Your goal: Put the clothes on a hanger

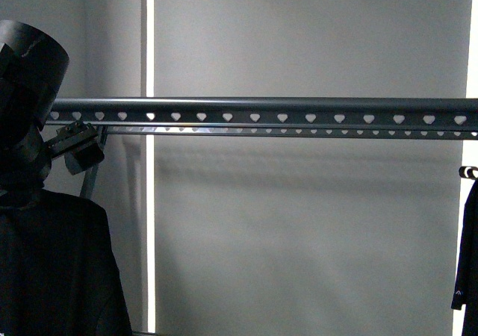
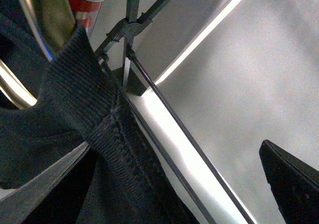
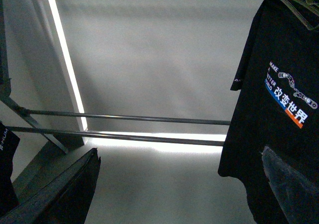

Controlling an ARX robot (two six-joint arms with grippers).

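Right wrist view: "MAKE" T-shirt [image 3: 259,149] (black)

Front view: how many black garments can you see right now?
2. One black shirt fills the lower left corner, under the left end of the rail; a second garment, with a tiny white logo, hangs at the right edge. Others may lie outside the frame.

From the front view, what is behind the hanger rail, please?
Behind the rail, a plain grey wall and a bright vertical strip. A black cylinder hides its left end and anything behind that.
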